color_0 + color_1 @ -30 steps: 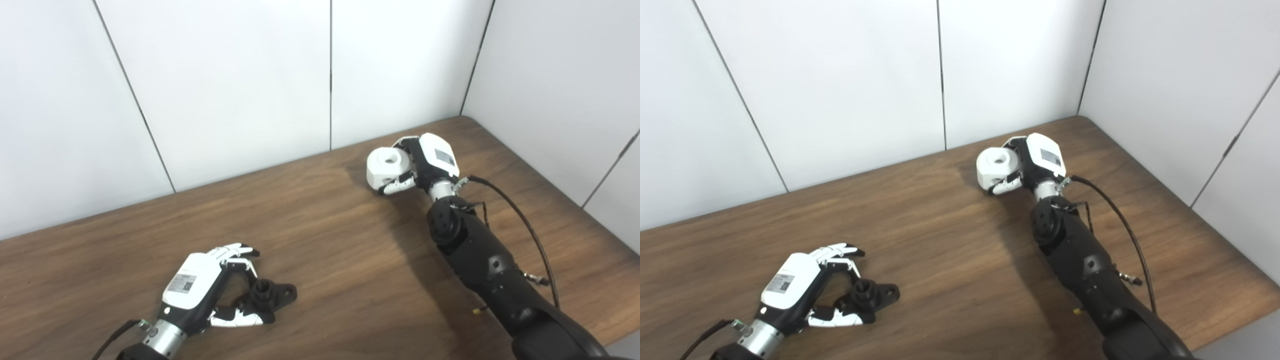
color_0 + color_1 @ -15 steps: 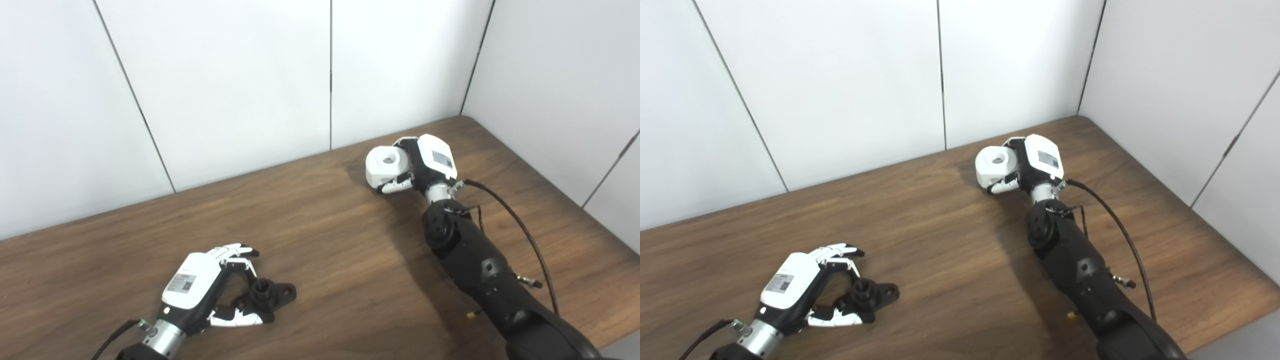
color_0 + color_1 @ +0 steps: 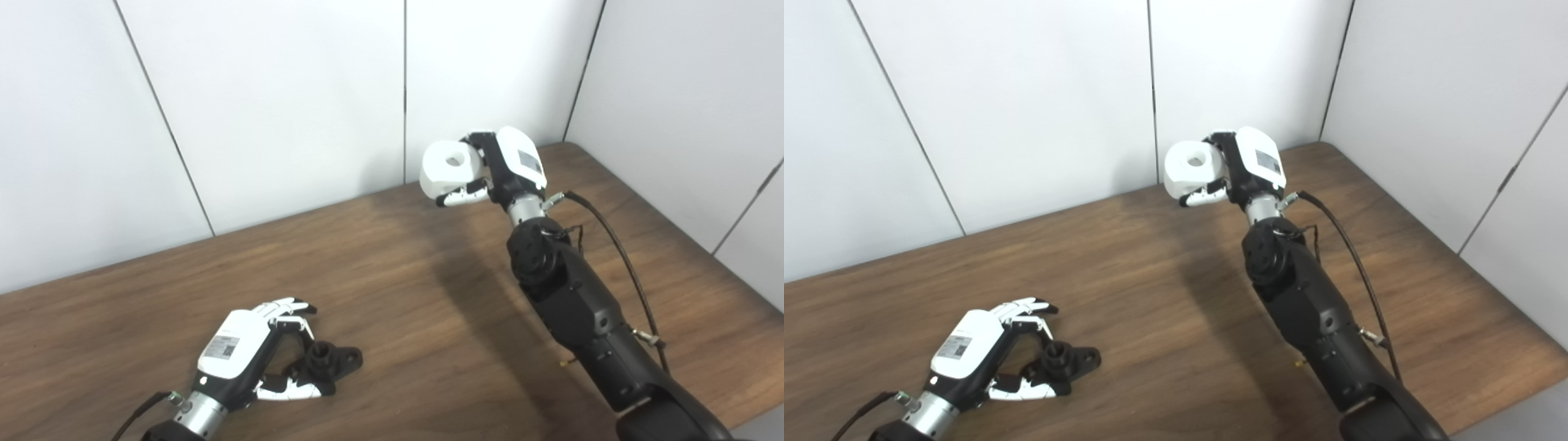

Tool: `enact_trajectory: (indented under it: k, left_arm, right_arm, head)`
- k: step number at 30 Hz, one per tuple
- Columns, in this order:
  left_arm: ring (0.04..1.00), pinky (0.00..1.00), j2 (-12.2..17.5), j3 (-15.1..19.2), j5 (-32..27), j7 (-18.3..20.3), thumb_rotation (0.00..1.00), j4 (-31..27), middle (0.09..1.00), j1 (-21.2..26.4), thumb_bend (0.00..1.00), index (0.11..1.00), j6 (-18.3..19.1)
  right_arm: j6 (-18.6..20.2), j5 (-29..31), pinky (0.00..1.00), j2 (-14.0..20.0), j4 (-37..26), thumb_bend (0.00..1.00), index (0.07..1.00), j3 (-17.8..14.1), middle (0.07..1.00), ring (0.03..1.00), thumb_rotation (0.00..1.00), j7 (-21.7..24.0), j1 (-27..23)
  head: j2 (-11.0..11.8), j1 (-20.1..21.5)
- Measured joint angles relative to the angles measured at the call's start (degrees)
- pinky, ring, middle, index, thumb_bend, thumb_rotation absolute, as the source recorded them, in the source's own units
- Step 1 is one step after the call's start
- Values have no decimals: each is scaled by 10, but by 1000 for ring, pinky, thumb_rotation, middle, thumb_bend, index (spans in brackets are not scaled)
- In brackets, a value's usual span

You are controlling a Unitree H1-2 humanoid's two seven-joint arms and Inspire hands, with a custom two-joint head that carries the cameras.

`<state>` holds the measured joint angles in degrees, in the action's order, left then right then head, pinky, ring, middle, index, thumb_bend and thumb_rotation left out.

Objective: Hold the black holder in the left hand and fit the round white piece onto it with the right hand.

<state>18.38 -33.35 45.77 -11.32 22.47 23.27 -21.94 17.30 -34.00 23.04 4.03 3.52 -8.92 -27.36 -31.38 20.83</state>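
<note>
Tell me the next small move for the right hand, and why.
Probably carry the round white piece left and down toward the black holder. The right hand holds it lifted near the back wall, while the left hand grips the holder low on the table, far apart.

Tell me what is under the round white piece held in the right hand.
Beneath the round white piece, lifted by the right hand, only bare brown wooden table with a soft shadow shows. The piece's own underside is hidden.
</note>
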Motion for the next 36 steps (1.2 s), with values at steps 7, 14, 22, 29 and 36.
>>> enact_trajectory:
  k: [7, 14, 22, 29, 36]
  left_arm:
    - [844, 786, 0, -1, 1, -1, 58, 1, 798, 0, 525, 481, 0]
    - [868, 813, 0, 2, 1, 8, 59, -10, 814, -3, 525, 481, 4]
    - [876, 815, -1, 1, 2, 9, 62, -10, 818, -3, 525, 480, 5]
    - [878, 834, -7, 2, 2, 19, 61, -27, 822, -9, 525, 481, 29]
    - [887, 845, -10, 1, 1, 21, 62, -29, 834, -10, 525, 480, 37]
  right_arm:
    - [24, 11, 626, -14, -92, 525, 479, 10, 734, 746, 137, 71, 2]
    - [28, 24, 630, -24, -148, 524, 479, 27, 746, 755, 136, 134, 26]
    - [28, 24, 634, -39, -175, 524, 479, 56, 756, 763, 132, 176, 55]
    - [22, 17, 619, -48, -184, 524, 480, 91, 752, 749, 132, 196, 77]
    - [1, 16, 642, -47, -193, 524, 479, 104, 751, 767, 132, 212, 84]
  head:
    - [-8, -35]
    - [-23, -95]
    - [-35, -132]
    - [-45, -153]
    - [-53, -168]
